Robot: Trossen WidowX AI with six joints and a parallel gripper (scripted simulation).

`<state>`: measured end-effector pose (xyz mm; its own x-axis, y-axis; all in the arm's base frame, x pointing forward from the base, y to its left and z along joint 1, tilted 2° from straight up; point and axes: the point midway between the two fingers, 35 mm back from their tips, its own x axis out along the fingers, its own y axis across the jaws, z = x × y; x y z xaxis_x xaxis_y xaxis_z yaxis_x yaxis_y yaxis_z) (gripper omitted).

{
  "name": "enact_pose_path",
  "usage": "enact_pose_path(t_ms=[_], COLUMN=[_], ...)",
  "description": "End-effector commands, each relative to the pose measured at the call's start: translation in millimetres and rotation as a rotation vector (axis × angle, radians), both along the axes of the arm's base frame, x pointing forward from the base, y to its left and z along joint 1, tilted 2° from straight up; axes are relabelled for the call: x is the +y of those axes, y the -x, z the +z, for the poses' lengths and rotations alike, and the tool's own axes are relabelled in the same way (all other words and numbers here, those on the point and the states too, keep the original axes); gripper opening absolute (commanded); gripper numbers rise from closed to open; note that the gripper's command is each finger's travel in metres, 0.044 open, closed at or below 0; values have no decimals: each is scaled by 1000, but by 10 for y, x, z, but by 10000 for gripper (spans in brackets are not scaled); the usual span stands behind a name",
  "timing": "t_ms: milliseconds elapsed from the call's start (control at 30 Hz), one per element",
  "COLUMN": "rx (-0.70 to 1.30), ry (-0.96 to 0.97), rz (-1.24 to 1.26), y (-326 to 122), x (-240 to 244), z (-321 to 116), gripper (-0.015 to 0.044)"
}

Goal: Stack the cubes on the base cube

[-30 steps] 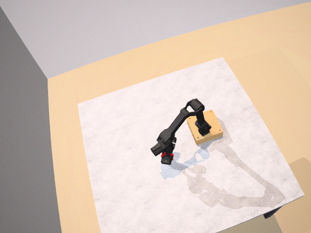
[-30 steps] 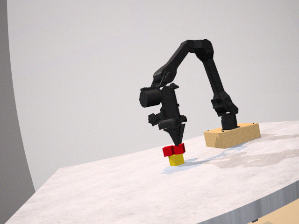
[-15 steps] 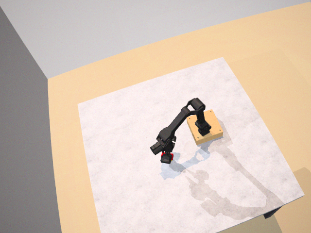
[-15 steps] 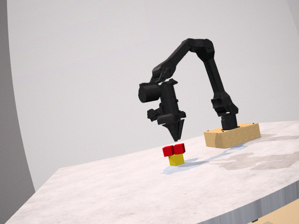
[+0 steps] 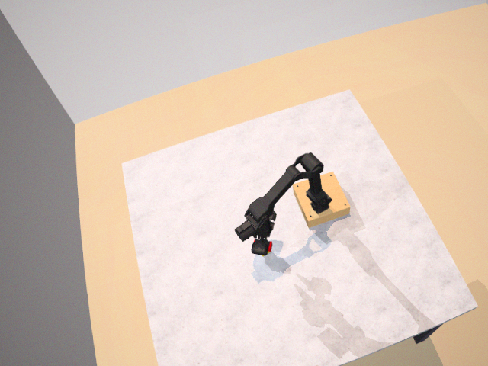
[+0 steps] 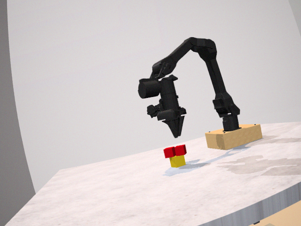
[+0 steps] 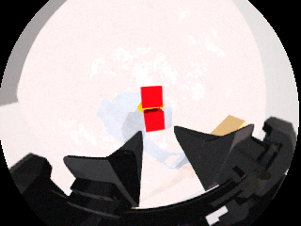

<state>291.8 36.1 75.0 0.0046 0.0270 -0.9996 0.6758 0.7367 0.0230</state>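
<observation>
Gripper hangs above the stack, fingers parted, gripping nothing. Directly below, clear of it, two red cubes sit side by side on the yellow cube, a thin gap between them in the wrist view. Stack stands on white table.

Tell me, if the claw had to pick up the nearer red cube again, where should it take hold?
Probably from straight above, pinching two opposite side faces of the nearer red cube. It sits level on the yellow base cube, close beside the other red cube, so the faces away from that neighbour suit best. The claw hangs open above.
</observation>
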Motion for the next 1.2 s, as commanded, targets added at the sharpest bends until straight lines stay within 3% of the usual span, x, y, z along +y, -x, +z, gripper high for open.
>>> enact_pose_path(t_ms=[0,533,633,800,900,1167], rx=[-6,-6,-4,-4,-3,-3], ry=[-1,-1,-1,-8,-11,-11], rz=[4,4,0,0,0,0], y=[2,3,-9,34,110,116], x=[-3,-6,81,759,1078,1100], z=[80,217,198,228,240,241], gripper=[205,205,284,400,400,400])
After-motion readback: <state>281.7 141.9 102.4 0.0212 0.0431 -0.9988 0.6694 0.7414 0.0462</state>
